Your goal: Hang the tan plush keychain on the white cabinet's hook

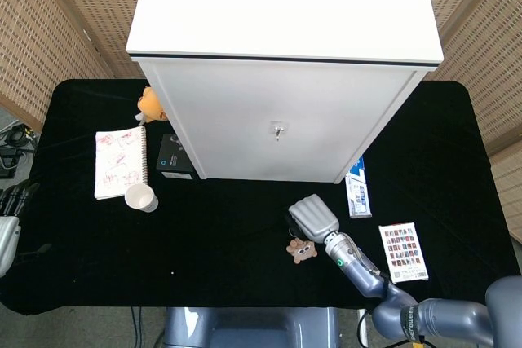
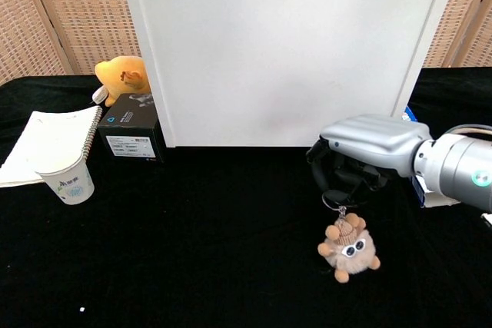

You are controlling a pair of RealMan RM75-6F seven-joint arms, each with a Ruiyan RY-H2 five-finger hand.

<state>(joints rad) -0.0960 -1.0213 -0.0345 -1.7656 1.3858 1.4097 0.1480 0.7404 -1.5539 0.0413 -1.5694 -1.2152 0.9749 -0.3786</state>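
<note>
Right hand (image 2: 361, 155): its dark fingers (image 2: 332, 178) are curled around the metal ring of the keychain and hold it; the grey shell of the hand is turned upward.
Tan plush keychain (image 2: 348, 247): it hangs from the ring, just below the right hand, and seems lifted off the black table (image 2: 192, 251) (I judge this from the chest view, the gap is small). In the head view the plush (image 1: 300, 249) shows beside the right hand (image 1: 314, 218), on its left.
Long axis: ring on top, short chain, plush body at the bottom, so nearly vertical.
Hook (image 1: 278, 130): a small metal piece on the front face of the white cabinet (image 1: 281, 120), above and beyond the hand, a little toward the robot's left.
Relation for the coming move: the ring must travel up and forward to the hook; the plush will probably swing under it.
Nearer hand: the right one. The left hand (image 1: 10, 222) shows only at the far left edge of the head view, well apart, and I cannot tell how its fingers stand.
Materials: the plush is soft and fuzzy, round, with small paws and big eyes; the ring and hook are hard metal; the cabinet is smooth, flat and box-shaped; the table cover looks like matte cloth.
</note>
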